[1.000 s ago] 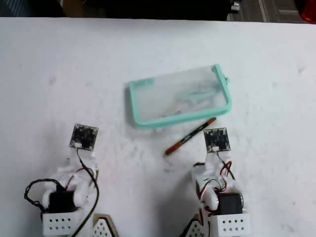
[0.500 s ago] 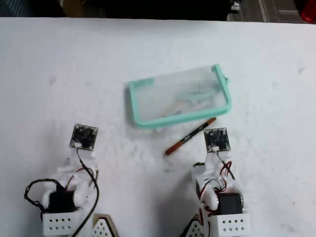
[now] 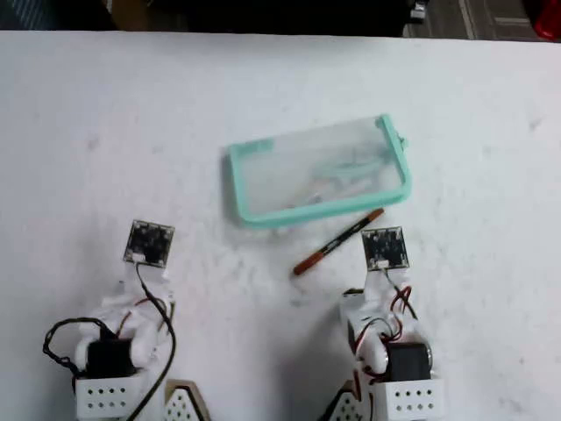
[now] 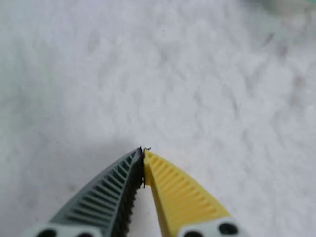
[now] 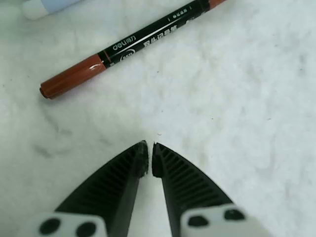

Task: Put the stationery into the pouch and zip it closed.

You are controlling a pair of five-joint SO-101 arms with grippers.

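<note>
2 empty grippers, left gripper (image 4: 143,150) and right gripper (image 5: 149,145), tips together; marker (image 5: 133,44) near the right one.

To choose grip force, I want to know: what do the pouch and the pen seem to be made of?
Pouch: probably soft frosted plastic, cloudy yet see-through; mint-green edging, material unclear. Pen: likely hard smooth plastic, black barrel with reddish-brown ends and a slight sheen.
</note>
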